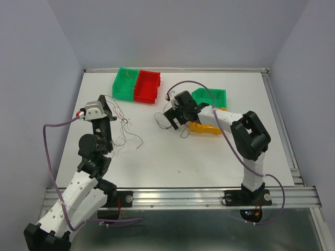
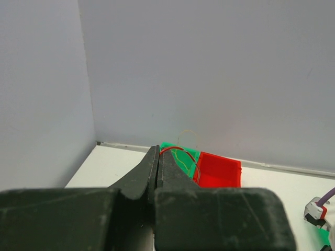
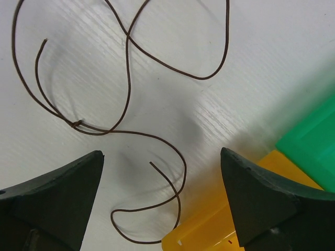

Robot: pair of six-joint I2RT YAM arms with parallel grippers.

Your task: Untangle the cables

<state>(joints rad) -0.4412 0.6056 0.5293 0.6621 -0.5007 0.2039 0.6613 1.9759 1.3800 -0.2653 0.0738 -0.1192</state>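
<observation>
The left fingers are pressed shut. A thin red strand and a pale one poke out from their tips. These strands belong to the cables, a small curly bunch. The bunch hangs down from the left fingers to the table and spreads out on the side toward the other arm.

The right fingers are spread wide and hold nothing. They point down at the table. Right below them lies one brown cable, apart from the bunch. Its curled end sits on the table in the gap between the two fingers. From there it runs away in front of the fingers in big loops, leaning toward one finger's side. It has a tiny knot partway along. A yellow bin touches or nearly touches the curled end, close to the other finger, and a green bin is just past it.

The right arm is much nearer to the brown cable. I think the next move depends on this: the bunch lies between the two arms, held by the left, while the right fingers are free to go and pull a strand.
</observation>
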